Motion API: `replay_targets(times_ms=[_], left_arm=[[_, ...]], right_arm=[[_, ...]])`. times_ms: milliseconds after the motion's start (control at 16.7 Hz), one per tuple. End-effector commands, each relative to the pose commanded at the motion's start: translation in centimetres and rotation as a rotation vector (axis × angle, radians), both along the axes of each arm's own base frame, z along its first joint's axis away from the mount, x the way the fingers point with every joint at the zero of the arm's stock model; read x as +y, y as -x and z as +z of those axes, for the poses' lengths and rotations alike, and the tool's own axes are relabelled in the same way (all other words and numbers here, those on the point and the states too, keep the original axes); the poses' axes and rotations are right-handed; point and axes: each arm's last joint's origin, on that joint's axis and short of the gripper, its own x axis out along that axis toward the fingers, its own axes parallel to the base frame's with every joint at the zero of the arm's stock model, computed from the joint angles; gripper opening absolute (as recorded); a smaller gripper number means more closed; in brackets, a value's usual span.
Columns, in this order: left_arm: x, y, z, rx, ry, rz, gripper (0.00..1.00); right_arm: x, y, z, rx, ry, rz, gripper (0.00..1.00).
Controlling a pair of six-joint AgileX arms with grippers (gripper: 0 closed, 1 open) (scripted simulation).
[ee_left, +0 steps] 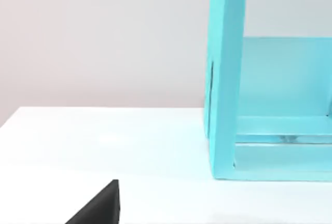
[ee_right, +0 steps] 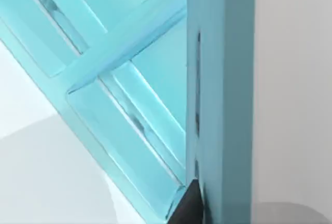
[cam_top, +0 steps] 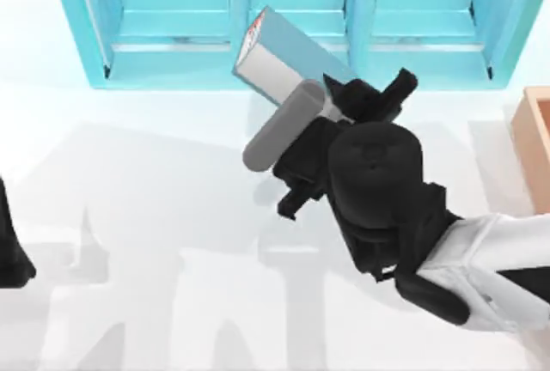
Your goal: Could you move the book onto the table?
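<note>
The book (cam_top: 288,49), teal-blue with white-grey page edges, hangs tilted just in front of the light-blue shelf's middle compartment, above the white table (cam_top: 155,216). My right gripper (cam_top: 351,96) is shut on the book's near right end, and the black wrist sits behind it. In the right wrist view the book's cover (ee_right: 223,79) rises as a tall teal slab close to the camera. One dark fingertip (ee_right: 189,208) presses against its lower edge. My left arm (cam_top: 10,251) is parked at the table's left edge.
The light-blue shelf unit (cam_top: 172,19) runs along the table's back and appears again in the left wrist view (ee_left: 225,79). A tan wooden box (cam_top: 534,143) stands at the right edge. A grey cylinder (cam_top: 279,130) juts from my right arm below the book.
</note>
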Motion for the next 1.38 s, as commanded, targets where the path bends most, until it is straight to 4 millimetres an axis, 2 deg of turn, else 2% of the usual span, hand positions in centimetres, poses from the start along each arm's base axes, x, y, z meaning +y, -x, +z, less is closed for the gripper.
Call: replay_targets(times_ms=[240, 480, 1380], left_arm=[[0.0, 0.0, 0.0, 0.0, 0.0, 0.0, 1.0], [0.0, 0.0, 0.0, 0.0, 0.0, 0.0, 1.0], [0.0, 0.0, 0.0, 0.0, 0.0, 0.0, 1.0]], right_arm=[[-2.4, 1.1, -2.2, -0.047, 0.373, 0.146, 0.0], [-4.1, 2.0, -3.1, -0.093, 0.567, 0.242, 0.0], [-4.7, 2.6, -3.4, -0.098, 0.61, 0.265, 0.0]])
